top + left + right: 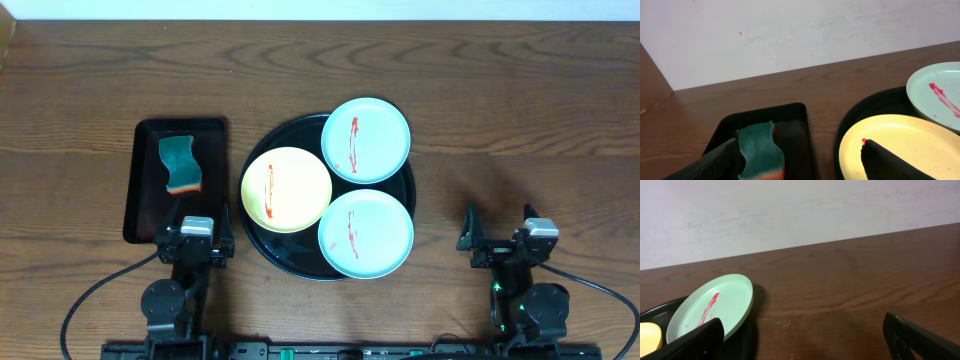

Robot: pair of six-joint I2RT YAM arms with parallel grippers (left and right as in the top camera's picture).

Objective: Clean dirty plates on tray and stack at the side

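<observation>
Both the left pincer [198,213] and the right pincer [498,226] are gaping, gripping nothing

Much is being cut off in the wrist views. In the left wrist view the yellow plate [287,190] is running off the bottom edge, partly behind a dark finger [890,162]; the sponge [180,165] is losing its near end at the same edge. In the right wrist view one tilted mint plate [710,311] is showing, and which of the two it is I cannot tell; only a sliver of yellow is peeking in at the left edge.

A dark brown wooden table [500,90] is carrying everything, with a pale wall [790,30] rising at its far side. The tray [258,238] is sitting at the middle, bearing all three plates just beside one another: yellow at the left, the far mint plate [366,140] and the near mint plate [366,234] at the right, each streaked red, the mint ones overhanging the rim. The sponge is lying in a small rectangular tray [140,190] to the left.

The left pincer is hovering at the small tray's near end, fingers spread. The right pincer is standing well right of the plates, spread over bare wood.
</observation>
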